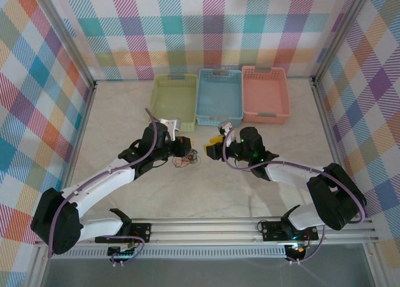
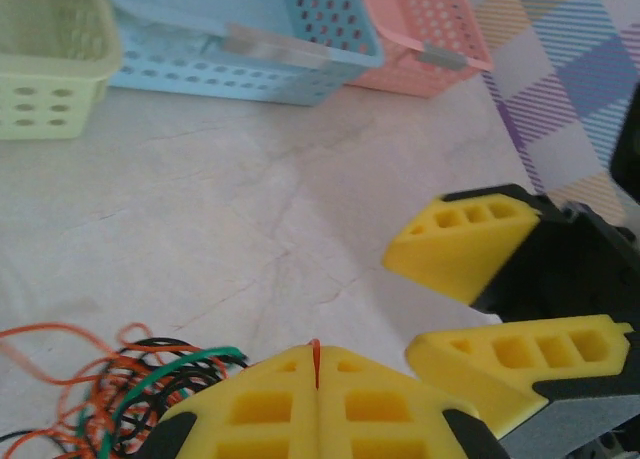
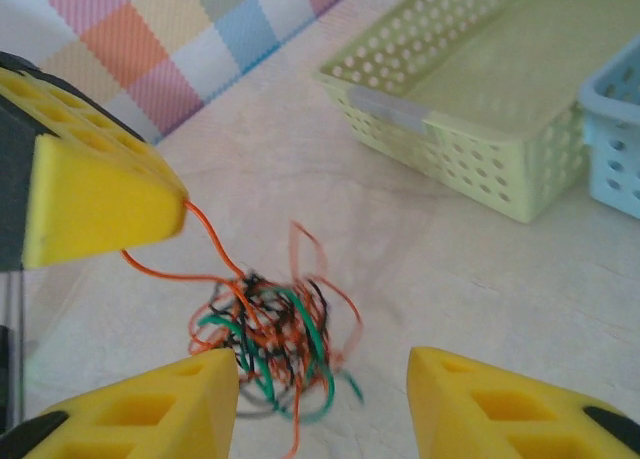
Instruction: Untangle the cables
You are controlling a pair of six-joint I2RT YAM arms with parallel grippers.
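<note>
L arm: runs from its base at bottom-left diag. up-right toward centre, wrist bent so L gripper points right. L jaws fully closed, yellow fingers pressed flat together, one red-orange strand of the cables pinched at the seam. R arm: elbow folded at far right nr its base, forearm runs left toward centre. R gripper points left, facing L gripper. R jaws apart, clear gap btw yellow fingers, gripping nothing. Both grippers raised well above the table, tips near each other, not touching. In L wrist view, R gripper sits just right of L fingertips, tilted, both its fingers visible.
</note>
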